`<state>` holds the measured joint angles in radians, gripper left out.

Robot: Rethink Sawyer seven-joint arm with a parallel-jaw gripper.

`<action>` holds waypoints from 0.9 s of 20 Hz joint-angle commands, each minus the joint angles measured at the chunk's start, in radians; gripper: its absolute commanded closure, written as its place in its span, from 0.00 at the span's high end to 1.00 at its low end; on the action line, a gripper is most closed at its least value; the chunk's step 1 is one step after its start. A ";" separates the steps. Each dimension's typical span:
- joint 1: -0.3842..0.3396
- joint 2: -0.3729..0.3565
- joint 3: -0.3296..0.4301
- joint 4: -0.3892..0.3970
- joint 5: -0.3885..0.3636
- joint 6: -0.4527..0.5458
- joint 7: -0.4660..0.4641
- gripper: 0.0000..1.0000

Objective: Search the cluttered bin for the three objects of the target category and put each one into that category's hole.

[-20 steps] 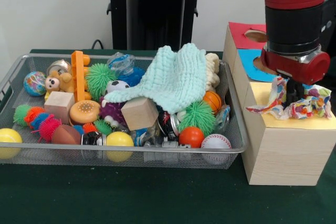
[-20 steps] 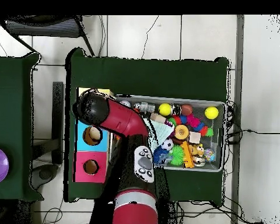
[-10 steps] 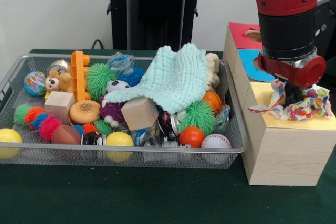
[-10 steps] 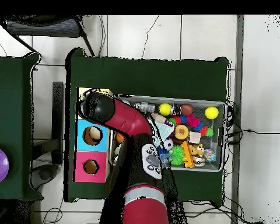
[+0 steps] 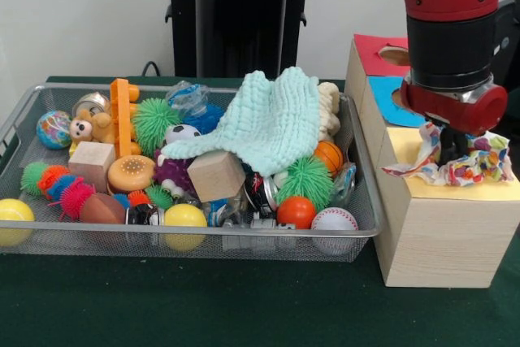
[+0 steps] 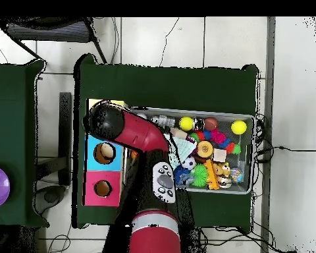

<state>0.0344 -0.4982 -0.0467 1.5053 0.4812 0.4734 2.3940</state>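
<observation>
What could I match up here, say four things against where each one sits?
Things:
1. patterned cloth
2. mint knitted cloth
3. baseball
4. teddy bear

Places:
A. draped over the toys in the middle of the basket
B. far left part of the basket
C. on the yellow top of the wooden box, under the hand
D. front right corner of the basket

Pairs: 1-C, 2-A, 3-D, 4-B

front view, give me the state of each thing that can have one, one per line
end effector: down at the yellow panel, shut on the patterned cloth
patterned cloth: crumpled, lying on the yellow panel
mint cloth: draped over toys in the bin
wire bin: full
red hole: open, nothing in it
</observation>
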 commanded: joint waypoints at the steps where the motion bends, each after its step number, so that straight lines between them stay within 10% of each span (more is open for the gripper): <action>1: 0.072 0.127 -0.130 -0.067 -0.163 0.197 0.073 0.00; 18: 0.021 0.178 -0.026 -0.012 -0.206 0.133 0.005 0.00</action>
<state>0.1132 -0.4359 -0.1525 1.4028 0.3310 0.5662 2.3940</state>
